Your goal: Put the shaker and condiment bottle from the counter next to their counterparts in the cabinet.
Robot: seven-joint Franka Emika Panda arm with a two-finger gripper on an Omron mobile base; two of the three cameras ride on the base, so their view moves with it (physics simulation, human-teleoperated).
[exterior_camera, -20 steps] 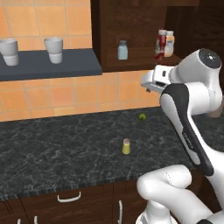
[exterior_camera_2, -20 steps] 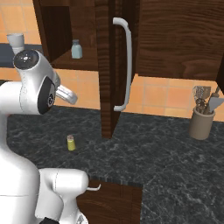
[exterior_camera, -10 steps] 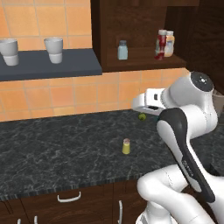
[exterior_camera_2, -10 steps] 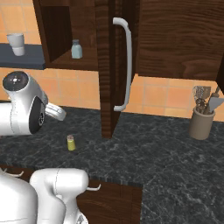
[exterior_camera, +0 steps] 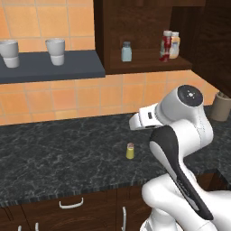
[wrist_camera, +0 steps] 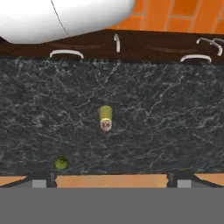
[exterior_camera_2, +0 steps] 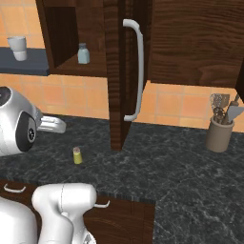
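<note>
Two white cups (exterior_camera: 55,50) are seen standing side by side on a dark grey-blue wall shelf (exterior_camera: 49,66), mounted against a wall of orange tiles (exterior_camera: 67,97). A brown utensil holder (exterior_camera_2: 218,135) with kitchen tools in it is placed at the far right, close to the wall. A small green round object (wrist_camera: 61,163) is seen lying near the tiled wall.
</note>
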